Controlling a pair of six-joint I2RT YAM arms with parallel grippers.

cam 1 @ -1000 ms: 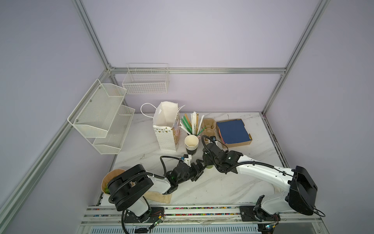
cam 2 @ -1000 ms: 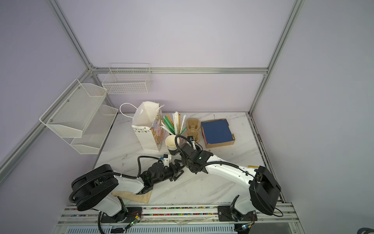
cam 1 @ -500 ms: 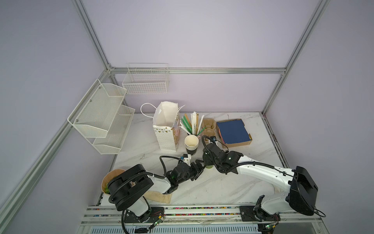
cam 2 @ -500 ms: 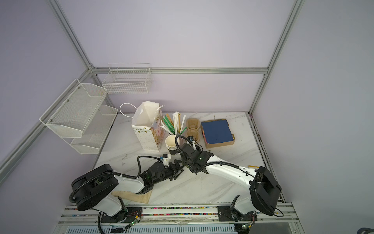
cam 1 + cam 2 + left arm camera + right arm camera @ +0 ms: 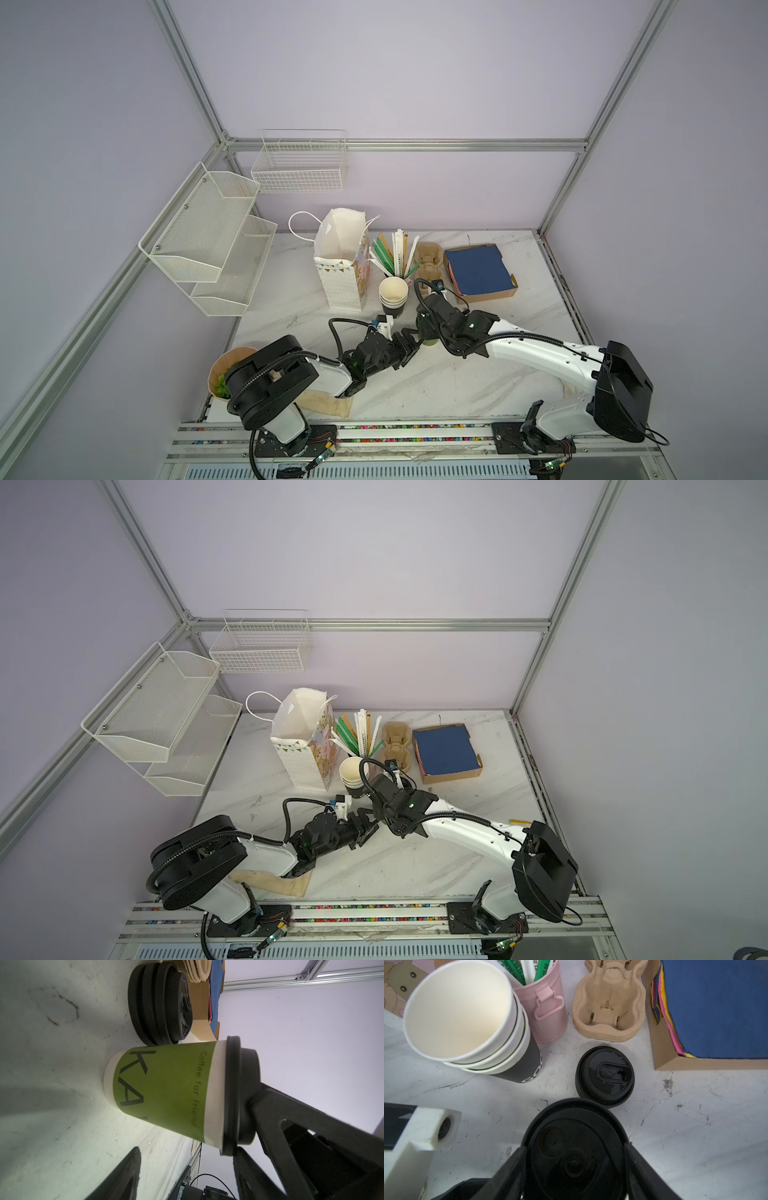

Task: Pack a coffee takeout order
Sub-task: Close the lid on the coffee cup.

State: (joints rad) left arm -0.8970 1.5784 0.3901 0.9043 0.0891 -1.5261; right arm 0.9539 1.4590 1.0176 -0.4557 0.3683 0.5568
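Observation:
A green paper cup [image 5: 166, 1093] with a black lid [image 5: 575, 1157] stands upright on the marble table [image 5: 457, 374]. My right gripper [image 5: 575, 1153] comes down from above, its fingers [image 5: 517, 1159] pressed to both sides of the lid. My left gripper [image 5: 187, 1149] lies low beside the cup, open, with the cup just beyond its fingertips. In a top view the two grippers meet at the cup [image 5: 430, 341]. The brown two-cup carrier [image 5: 428, 259] and the navy napkin [image 5: 478, 268] lie at the back.
A stack of spare black lids [image 5: 605, 1076] sits just behind the cup. Stacked empty cups [image 5: 393, 293], a pink tin of straws [image 5: 544, 1007] and a white paper bag [image 5: 343, 257] stand further back. The napkins lie in a cardboard box [image 5: 490, 293]. A beige cloth [image 5: 328, 403] lies at the front left.
My left gripper's jaws have narrowed beside the cup. Both arms have stayed almost where they were, and the right gripper's hold on the lid is unchanged.

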